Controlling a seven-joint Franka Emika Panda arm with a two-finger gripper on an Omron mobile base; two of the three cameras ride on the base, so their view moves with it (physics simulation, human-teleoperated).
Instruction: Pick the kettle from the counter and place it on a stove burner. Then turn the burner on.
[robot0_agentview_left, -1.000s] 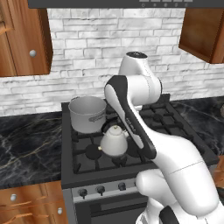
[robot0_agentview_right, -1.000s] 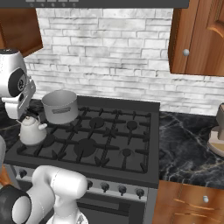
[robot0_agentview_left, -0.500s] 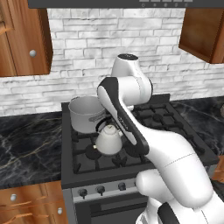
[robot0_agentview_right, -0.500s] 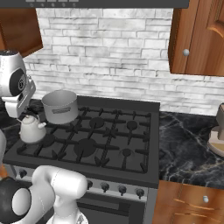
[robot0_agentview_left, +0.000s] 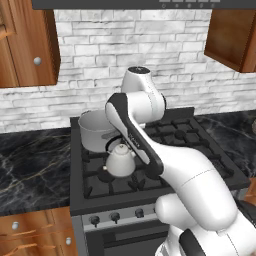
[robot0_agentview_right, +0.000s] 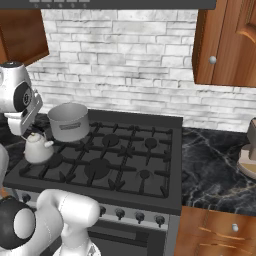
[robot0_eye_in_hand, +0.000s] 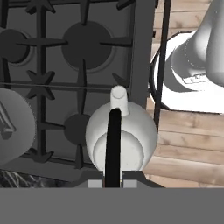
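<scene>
The kettle (robot0_agentview_left: 120, 161) sits over the front-left stove burner (robot0_eye_in_hand: 77, 127), just before the grey pot (robot0_agentview_left: 96, 130), its black loop handle pinched between the fingers of the tool (robot0_eye_in_hand: 113, 177), black marble worktop (robot0_agentview_left: 32, 165) alongside.

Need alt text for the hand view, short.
Looking down on the kettle, its black loop handle running between the jaws at the bottom edge, spout pointing up the frame. Behind it, the black stove grates with round burner caps; a grey pot at left.
</scene>
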